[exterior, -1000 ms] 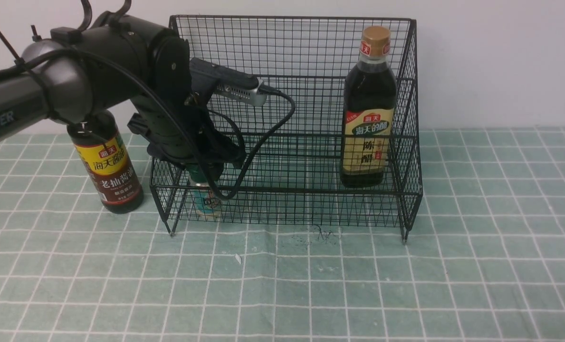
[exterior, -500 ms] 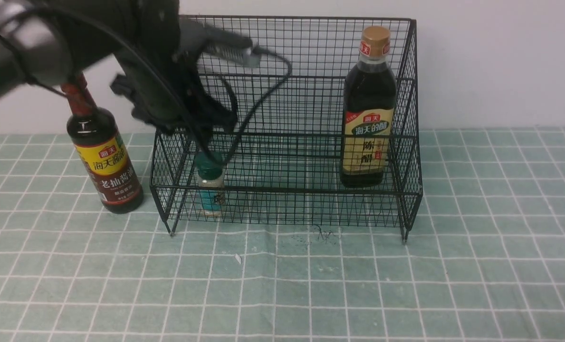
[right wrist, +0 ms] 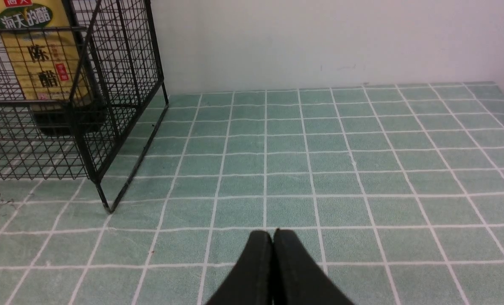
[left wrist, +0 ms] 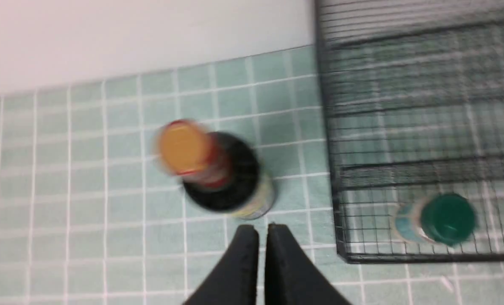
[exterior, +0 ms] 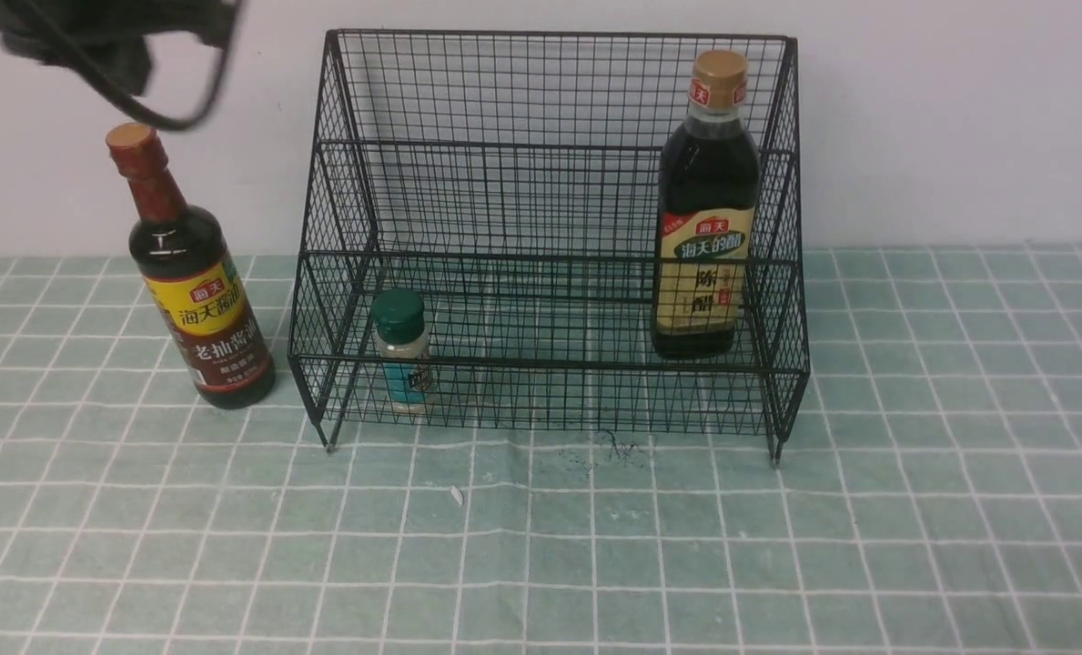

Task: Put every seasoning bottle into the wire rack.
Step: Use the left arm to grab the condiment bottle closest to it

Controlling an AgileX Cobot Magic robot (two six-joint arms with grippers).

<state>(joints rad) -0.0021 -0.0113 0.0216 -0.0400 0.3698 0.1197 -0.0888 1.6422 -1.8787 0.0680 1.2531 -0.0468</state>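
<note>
A black wire-mesh rack with stepped tiers (exterior: 541, 365) stands on pale green cloth with a white grid (exterior: 595, 546). Inside at its left front stands a small clear shaker with a round green cap (exterior: 401, 350). A broad dark glossy bottle with a tan cap (exterior: 706, 209) stands inside at the right, though I cannot tell its tier. A tall dark bottle with a red-brown neck (exterior: 197, 291) stands outside, just left of the rack. The left gripper (left wrist: 262, 231) and right gripper (right wrist: 273, 235) have their tapered black fingers pressed together, empty.

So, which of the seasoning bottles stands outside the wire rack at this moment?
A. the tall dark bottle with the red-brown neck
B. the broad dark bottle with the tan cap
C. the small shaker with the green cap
A: the tall dark bottle stands beside the wire rack, to its left in the front view, while the green-capped shaker and the tan-capped bottle are both inside the mesh.
</note>
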